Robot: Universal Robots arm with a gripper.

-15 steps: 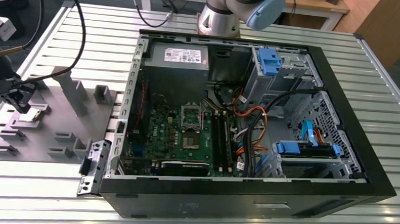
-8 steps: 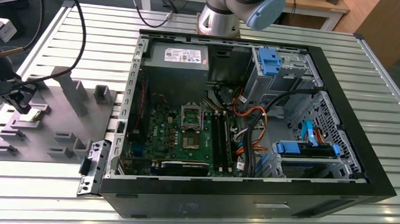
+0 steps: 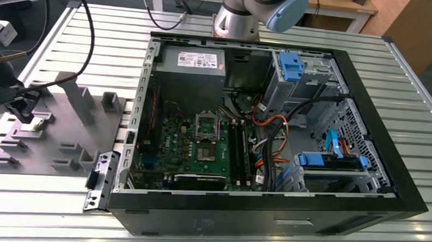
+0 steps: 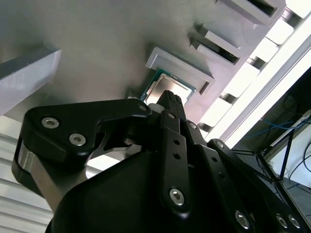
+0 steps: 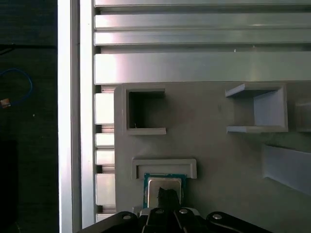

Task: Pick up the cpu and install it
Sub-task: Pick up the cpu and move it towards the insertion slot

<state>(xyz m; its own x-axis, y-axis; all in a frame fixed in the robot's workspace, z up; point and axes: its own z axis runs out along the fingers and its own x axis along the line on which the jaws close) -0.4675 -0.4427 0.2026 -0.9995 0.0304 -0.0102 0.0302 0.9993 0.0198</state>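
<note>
Cpu (image 5: pixel 153 186) lay flat in a shallow nest on the grey fixture plate (image 5: pixel 218 160), its far edge tucked against a pale three-sided bracket (image 5: pixel 164 165). It had not been lifted. The step in hand looked like the pick-up itself, at the point of closing in on the part.

The gripper (image 5: pixel 167 196) hung directly over the chip, its dark tip overlapping the middle of the metal top in both wrist views. It was closed and held nothing, but whether it touched the cpu could not be told.

As a judgement, a clean pick from this pose would call for a grip squared on two opposite edges and a straight lift, so the chip clears the bracket without tilting or scraping.

The cpu was a small, thin square. It had a bright silvery lid that caught the light and a narrow green rim showing along its edges in the second wrist view (image 4: pixel 163 87).

In the exterior view the plate (image 3: pixel 62 147) sat on the slatted metal table (image 3: pixel 196 240), at the exterior view's left of the open computer case (image 3: pixel 270 224). The motherboard socket (image 3: pixel 206 126) inside that case stood well apart from the chip (image 3: pixel 34 125) and the gripper (image 3: pixel 19 112).
</note>
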